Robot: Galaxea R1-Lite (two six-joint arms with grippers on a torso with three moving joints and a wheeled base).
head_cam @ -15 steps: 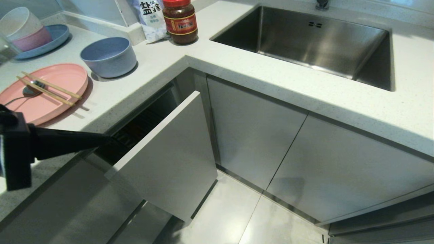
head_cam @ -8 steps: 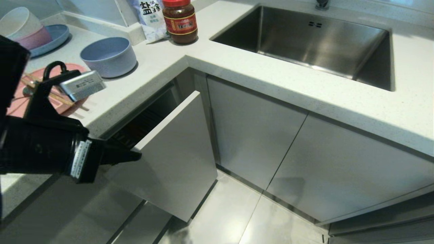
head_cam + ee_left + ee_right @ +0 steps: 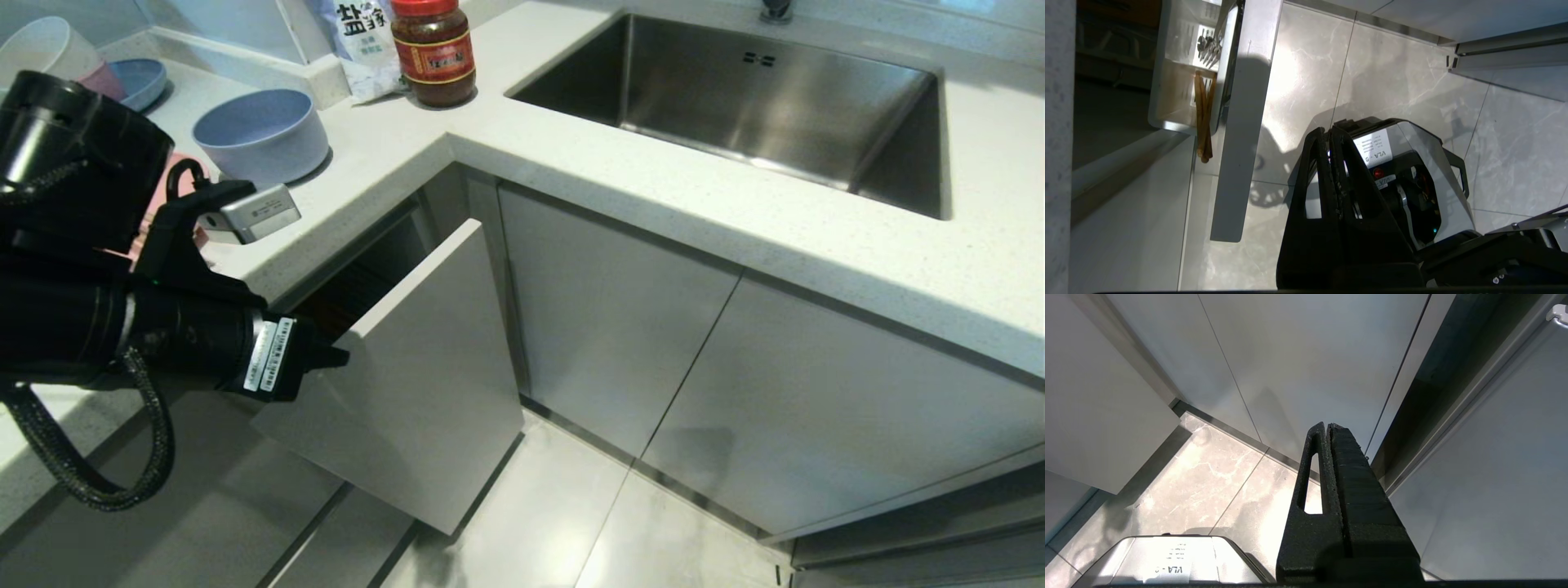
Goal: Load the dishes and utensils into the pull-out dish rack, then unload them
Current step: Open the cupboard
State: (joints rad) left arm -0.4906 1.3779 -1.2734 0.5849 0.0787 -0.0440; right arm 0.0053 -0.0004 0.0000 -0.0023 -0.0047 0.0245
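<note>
The pull-out dish rack [image 3: 408,359] is standing part-way out from under the worktop [image 3: 620,180], its pale grey front angling toward the floor tiles and its long axis running back into the dark cabinet, where most of the wire basket is lying hidden. In the left wrist view the white utensil cup [image 3: 1180,81] is showing behind the front, holding brown chopsticks [image 3: 1203,118] that are poking out past its rim, and steel fork tines [image 3: 1208,47] in the next compartment. The blue-grey bowl [image 3: 261,135] is sitting upright on the worktop; the pink plate [image 3: 175,175] is almost wholly covered by the arm (a second ago it was lying in plain view with chopsticks across it). The left claw [image 3: 339,357] is pressing its fingers together on nothing, its tip now sitting just outside the front, about midway along its top edge. The right claw [image 3: 1329,428] is likewise closed and empty, hanging low before the cabinet doors.
</note>
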